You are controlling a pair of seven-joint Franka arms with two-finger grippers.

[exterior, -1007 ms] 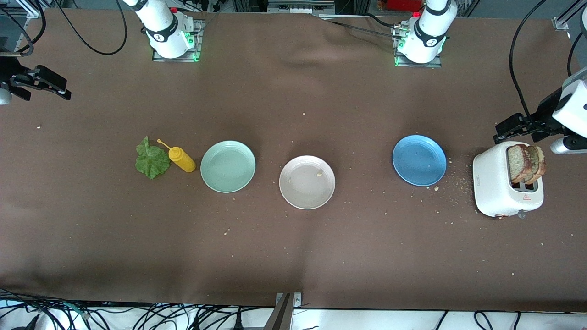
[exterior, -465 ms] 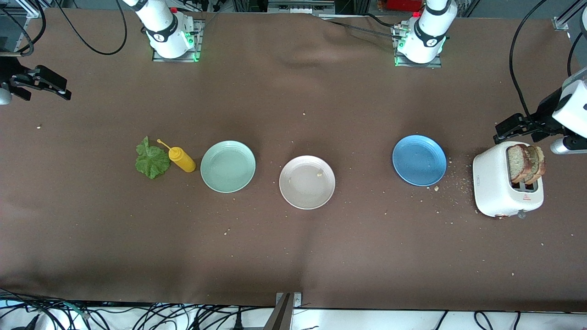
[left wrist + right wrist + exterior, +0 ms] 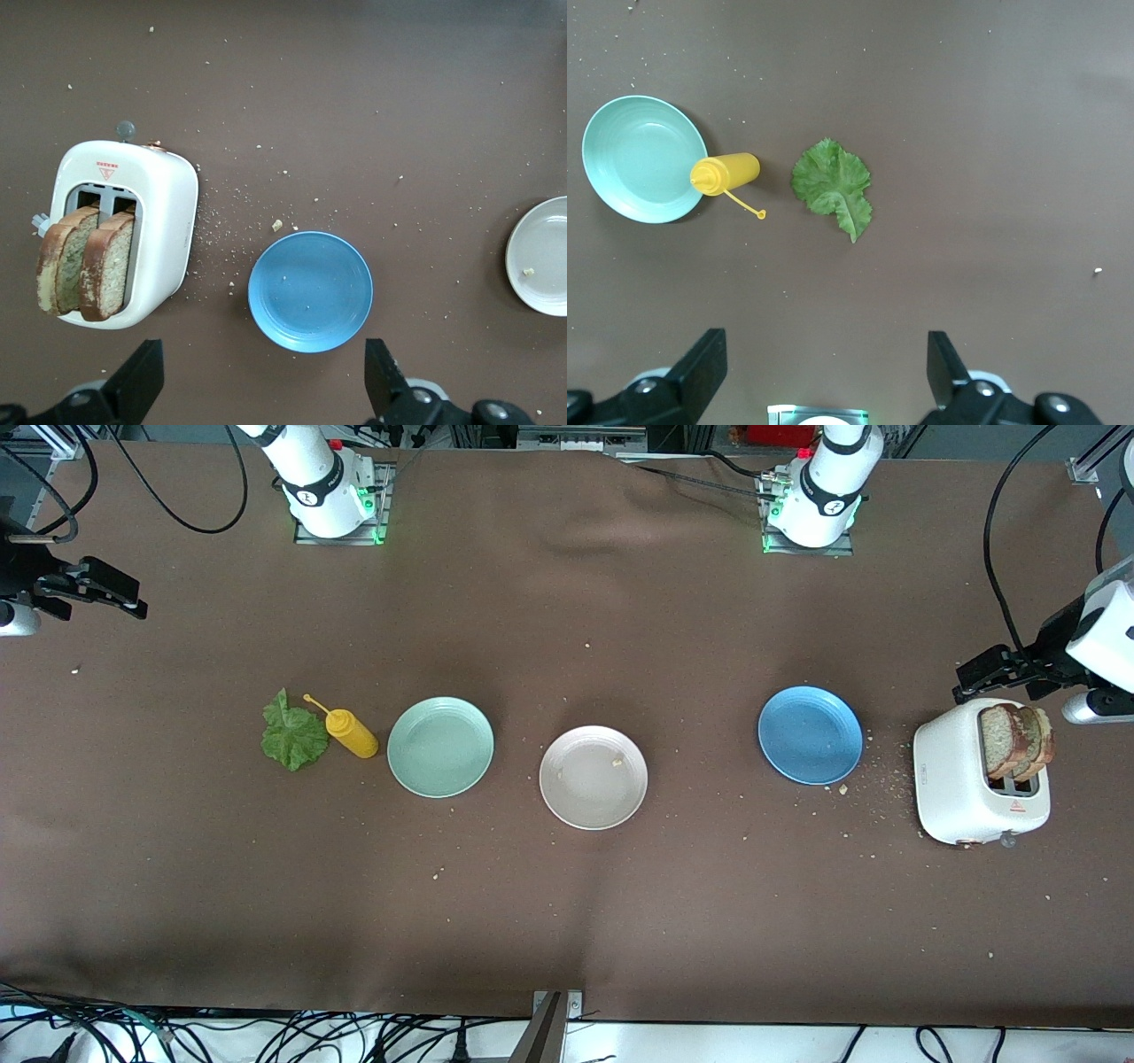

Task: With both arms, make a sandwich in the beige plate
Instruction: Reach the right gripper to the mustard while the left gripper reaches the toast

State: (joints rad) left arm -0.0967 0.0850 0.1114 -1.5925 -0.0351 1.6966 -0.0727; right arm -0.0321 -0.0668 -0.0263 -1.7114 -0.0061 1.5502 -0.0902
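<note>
The beige plate [image 3: 594, 777] sits mid-table, empty but for a crumb; its edge shows in the left wrist view [image 3: 542, 266]. Two bread slices [image 3: 1019, 740] stand in a white toaster [image 3: 961, 779] at the left arm's end, also in the left wrist view [image 3: 84, 274]. The lettuce leaf [image 3: 295, 737] lies toward the right arm's end, also in the right wrist view [image 3: 833, 184]. My left gripper [image 3: 959, 680] [image 3: 261, 390] is open and empty, in the air beside the toaster. My right gripper [image 3: 140, 600] [image 3: 824, 367] is open and empty, over bare table at the right arm's end.
A yellow mustard bottle [image 3: 352, 732] lies between the lettuce and a mint-green plate [image 3: 440, 746]. A blue plate [image 3: 810, 734] sits between the beige plate and the toaster. Crumbs are scattered around the toaster and the blue plate.
My right gripper has shifted slightly toward the middle of the table. The left arm and the things on the table have not moved.
</note>
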